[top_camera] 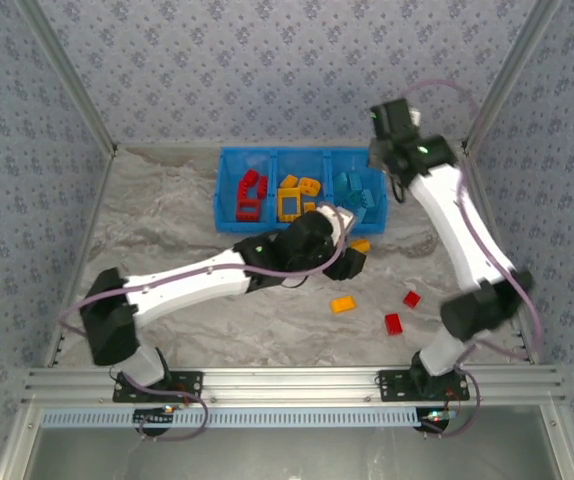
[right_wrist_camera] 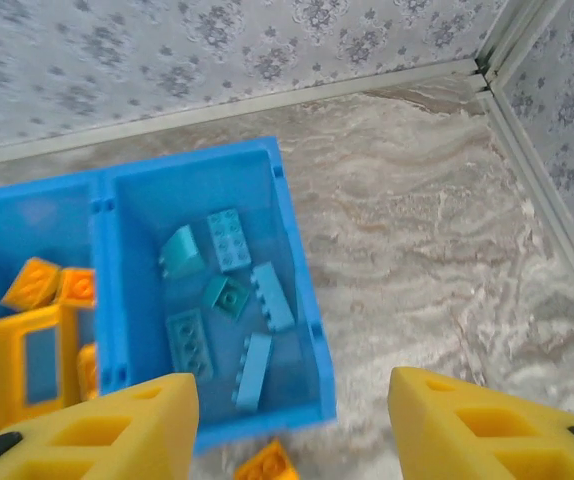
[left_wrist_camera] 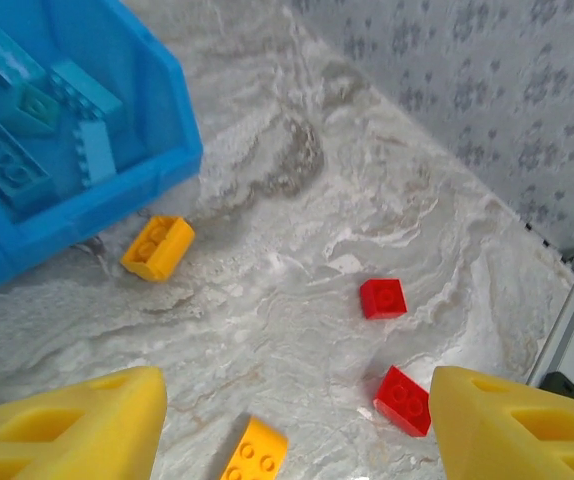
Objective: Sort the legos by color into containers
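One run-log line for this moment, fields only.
left pincer: open, empty | right pincer: open, empty | bright blue plastic bin: partly filled | loose on table: two red plastic bricks, two yellow-orange plastic bricks

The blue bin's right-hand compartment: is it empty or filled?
Partly filled: several teal studded plastic bricks lie loose on its floor, inside the bright blue plastic bin.

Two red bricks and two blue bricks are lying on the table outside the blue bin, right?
Not quite. The two red bricks are there, but the other two are yellow-orange bricks, not blue. The left wrist view shows all four on the table outside the blue bin.
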You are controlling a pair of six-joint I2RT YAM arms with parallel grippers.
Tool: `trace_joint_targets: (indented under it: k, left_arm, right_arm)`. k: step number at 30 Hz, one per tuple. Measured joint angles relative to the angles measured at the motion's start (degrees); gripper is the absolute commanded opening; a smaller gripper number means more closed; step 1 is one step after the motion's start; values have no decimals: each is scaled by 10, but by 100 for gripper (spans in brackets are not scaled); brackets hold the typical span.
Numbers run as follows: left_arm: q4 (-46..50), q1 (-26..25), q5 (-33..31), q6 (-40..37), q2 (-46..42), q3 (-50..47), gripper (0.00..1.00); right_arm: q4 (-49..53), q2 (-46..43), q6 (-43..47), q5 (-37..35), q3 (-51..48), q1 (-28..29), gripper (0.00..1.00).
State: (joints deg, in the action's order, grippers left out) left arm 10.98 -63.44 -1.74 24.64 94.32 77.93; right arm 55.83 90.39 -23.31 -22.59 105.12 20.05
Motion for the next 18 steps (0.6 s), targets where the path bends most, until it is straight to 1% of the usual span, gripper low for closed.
trace_joint_targets:
  k: [3, 7, 10, 13, 15, 18]
  left_arm:
    - [5, 10, 33, 0, 79, 61, 72]
    - [14, 3, 52, -7, 177, 144, 73]
    - [33, -15, 51, -23, 252, 218, 73]
    - [56, -38, 49, -37, 324, 299, 74]
    - [74, -50, 49, -43, 369, 357, 75]
    - [107, -65, 48, -47, 429, 442, 75]
  right_arm:
    - [14, -137, 4, 56, -85, -7, 58]
    - [53, -266, 7, 127, -149, -7, 63]
    - [63, -342, 17, 183, -178, -9, 68]
    - [62, -409, 24, 237, -203, -9, 67]
    - [62, -444, 24, 264, -211, -9, 67]
    - [61, -478, 23, 308, -227, -9, 72]
